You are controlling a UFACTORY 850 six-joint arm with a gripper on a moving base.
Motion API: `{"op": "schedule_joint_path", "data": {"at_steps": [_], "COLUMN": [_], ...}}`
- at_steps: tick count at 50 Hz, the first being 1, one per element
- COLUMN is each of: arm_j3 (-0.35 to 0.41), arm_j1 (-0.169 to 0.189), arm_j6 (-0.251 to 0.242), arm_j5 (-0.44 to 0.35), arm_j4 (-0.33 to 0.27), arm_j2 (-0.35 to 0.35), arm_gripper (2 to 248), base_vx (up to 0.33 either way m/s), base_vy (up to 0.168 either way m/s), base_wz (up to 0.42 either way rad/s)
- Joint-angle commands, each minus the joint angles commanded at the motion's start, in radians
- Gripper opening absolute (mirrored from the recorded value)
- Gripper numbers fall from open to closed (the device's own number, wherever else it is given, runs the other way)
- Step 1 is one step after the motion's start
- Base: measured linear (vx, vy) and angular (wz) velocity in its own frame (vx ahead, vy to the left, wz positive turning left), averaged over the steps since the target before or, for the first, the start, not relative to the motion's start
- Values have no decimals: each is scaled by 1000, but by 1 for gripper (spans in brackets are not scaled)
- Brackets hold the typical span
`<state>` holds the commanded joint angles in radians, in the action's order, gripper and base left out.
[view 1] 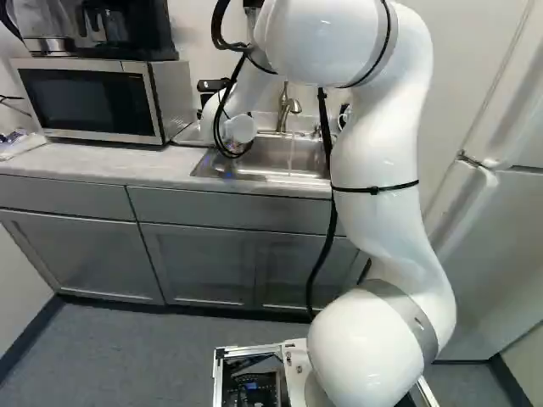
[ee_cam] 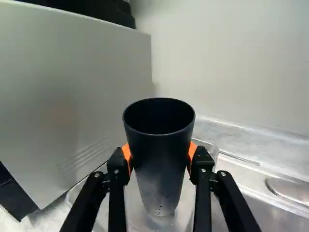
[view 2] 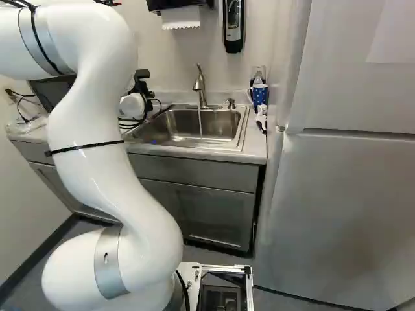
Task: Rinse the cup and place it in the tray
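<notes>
In the wrist view the gripper [ee_cam: 161, 162] is shut on a dark, tapered cup [ee_cam: 161, 150], with an orange pad against each side. The cup stands upright, its mouth up and its narrow base down. Beneath and around the base lies a clear tray [ee_cam: 210, 149] on the counter, between the microwave and the sink. Whether the base touches the tray's bottom I cannot tell. Both base views have the cup and the fingers hidden behind my arm's wrist.
The microwave [view 1: 95, 100] stands close beside the tray. Water runs from the faucet [view 2: 200, 85] into the sink [view 2: 178, 127]. A blue spotted mug [view 2: 260, 95] stands right of the sink, near the fridge [view 2: 350, 194]. Cabinets [view 1: 199, 263] front the counter.
</notes>
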<state>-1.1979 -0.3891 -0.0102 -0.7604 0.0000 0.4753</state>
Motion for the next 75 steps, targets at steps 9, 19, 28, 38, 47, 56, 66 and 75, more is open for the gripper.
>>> {"op": "schedule_joint_path", "data": {"at_steps": [9, 19, 28, 38, 47, 56, 66, 75], "arm_j3": [5, 5, 5, 5, 5, 5, 5, 5], "arm_j1": [0, 0, 0, 0, 0, 0, 0, 0], "arm_j6": [0, 0, 0, 0, 0, 0, 0, 0], "arm_j5": [-16, -18, -18, -6, 3, 11, 21, 22], "arm_j4": [0, 0, 0, 7, 26, 48, 70, 75], "arm_j2": [12, 13, 13, 13, 13, 13, 13, 13], "arm_gripper": [125, 125, 125, 125, 125, 125, 125, 125], "base_vx": [0, 0, 0, 0, 0, 0, 0, 0], "base_vy": [0, 0, 0, 0, 0, 0, 0, 0], "base_wz": [0, 0, 0, 0, 0, 0, 0, 0]}}
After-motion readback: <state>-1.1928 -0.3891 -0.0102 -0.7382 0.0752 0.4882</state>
